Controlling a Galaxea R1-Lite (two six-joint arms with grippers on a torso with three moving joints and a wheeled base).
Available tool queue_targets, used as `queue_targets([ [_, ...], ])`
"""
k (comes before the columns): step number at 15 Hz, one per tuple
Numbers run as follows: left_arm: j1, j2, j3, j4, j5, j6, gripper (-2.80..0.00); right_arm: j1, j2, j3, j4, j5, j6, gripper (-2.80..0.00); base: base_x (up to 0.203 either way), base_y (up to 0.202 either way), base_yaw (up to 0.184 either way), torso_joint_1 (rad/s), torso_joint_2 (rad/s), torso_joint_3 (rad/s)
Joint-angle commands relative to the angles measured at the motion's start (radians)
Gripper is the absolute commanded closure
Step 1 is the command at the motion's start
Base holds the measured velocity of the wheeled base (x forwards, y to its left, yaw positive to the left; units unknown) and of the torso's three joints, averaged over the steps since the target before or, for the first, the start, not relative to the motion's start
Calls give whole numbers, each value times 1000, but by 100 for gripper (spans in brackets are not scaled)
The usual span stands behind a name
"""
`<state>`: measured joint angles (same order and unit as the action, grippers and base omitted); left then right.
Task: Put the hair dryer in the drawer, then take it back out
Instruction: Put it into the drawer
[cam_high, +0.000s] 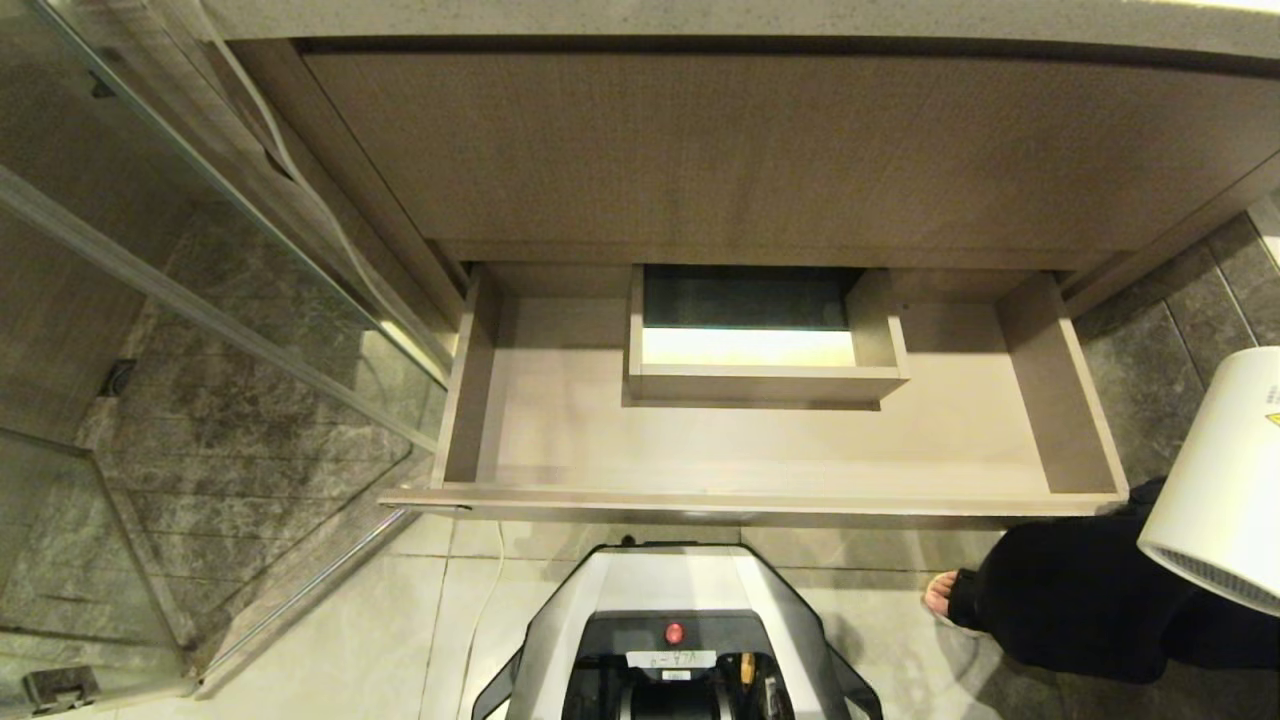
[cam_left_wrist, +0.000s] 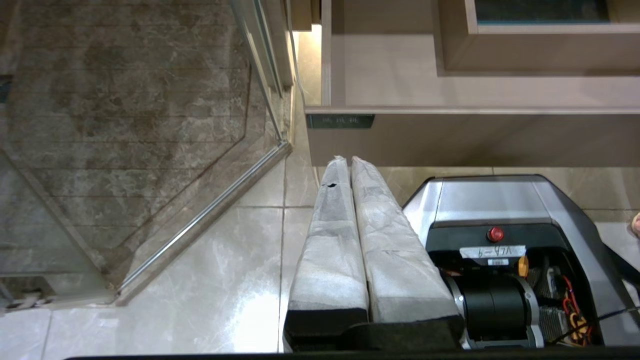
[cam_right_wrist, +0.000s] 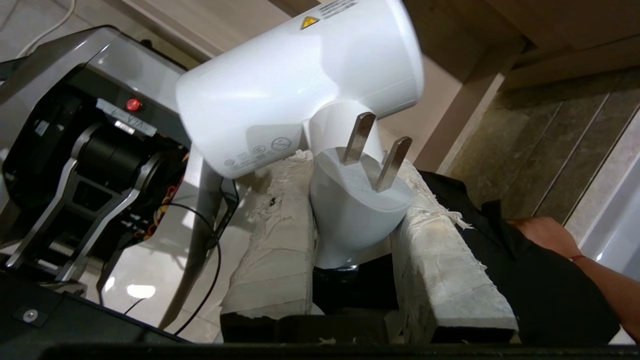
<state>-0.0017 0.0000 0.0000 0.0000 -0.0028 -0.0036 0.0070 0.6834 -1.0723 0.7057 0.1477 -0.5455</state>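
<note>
Two right pincer (cam_right_wrist: 350, 210) fingers (cam_right_wrist: 280, 235) around hair dryer (cam_right_wrist: 300, 85).

- My head view is dim and warm, with one bright strip glowing inside the drawer's (cam_high: 780, 450) boxed cut-out (cam_high: 748, 345).
- Straight edges bow toward the borders of that view.
- The hair dryer (cam_right_wrist: 300, 90) I hold glares white and smears along its far rim.
- Overhead light bounces off the glossy floor tiles (cam_left_wrist: 240, 310) beneath my left fingers (cam_left_wrist: 330, 240).
- Dark shadow sits under the countertop edge (cam_high: 700, 25).
</note>
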Motion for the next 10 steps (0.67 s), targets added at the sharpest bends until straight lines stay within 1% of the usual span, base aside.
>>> queue_targets([
  [1, 0, 0, 2, -2, 0, -1, 0, 1, 2, 2, 1, 1, -2, 0, 0, 0, 0, -178, 349, 202],
  [3, 0, 0, 0, -2, 0, -1, 0, 5, 8, 17, -32, 1, -2, 0, 0, 0, 0, -90, 425, 320],
  [6, 0, 0, 0, -2, 0, -1, 0, 15, 48, 18, -59, 0, 0, 0, 0, 0, 0, 8, 335, 368],
  [8, 0, 0, 0, -2, 0, 1, 0, 17, 74, 13, -66, 1, 6, 0, 0, 0, 0, 109, 183, 310],
  [10, 0, 0, 0, -2, 0, -1, 0, 17, 132, -5, -87, 0, 26, 0, 0, 0, 0, 119, 122, 219],
])
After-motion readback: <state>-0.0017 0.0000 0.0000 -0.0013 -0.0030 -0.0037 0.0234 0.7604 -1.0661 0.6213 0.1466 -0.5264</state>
